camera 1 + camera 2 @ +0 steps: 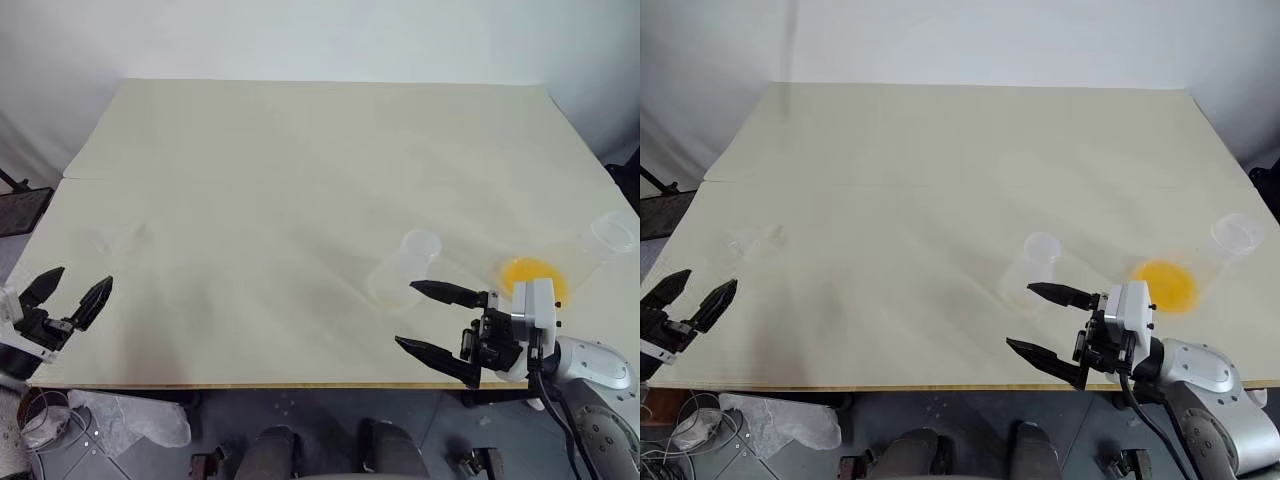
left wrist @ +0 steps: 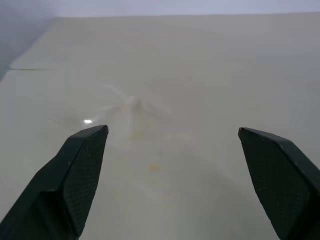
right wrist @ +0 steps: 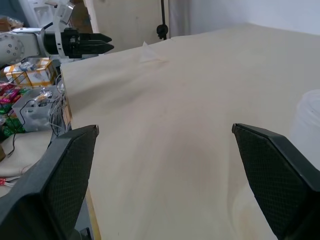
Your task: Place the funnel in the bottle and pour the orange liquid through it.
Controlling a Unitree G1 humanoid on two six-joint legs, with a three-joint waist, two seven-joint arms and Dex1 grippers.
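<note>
The funnel (image 1: 120, 238) is a faint clear shape on the table's left side, also seen ahead of my left gripper's fingers as the funnel (image 2: 131, 104). My left gripper (image 1: 80, 278) hovers open and empty at the table's front left edge, short of it. A clear bottle (image 1: 405, 265) stands right of centre. Just in front of it my right gripper (image 1: 408, 314) is open and empty, pointing left. The orange liquid (image 1: 530, 277) lies in the bottom of a clear cup whose rim (image 1: 612, 232) shows near the right edge.
The pale table (image 1: 300, 150) has a seam at its left side and its front edge runs just below both grippers. A plastic bag (image 1: 130, 420) lies on the floor at the front left. Boxes and cables (image 3: 30, 85) sit beside the table.
</note>
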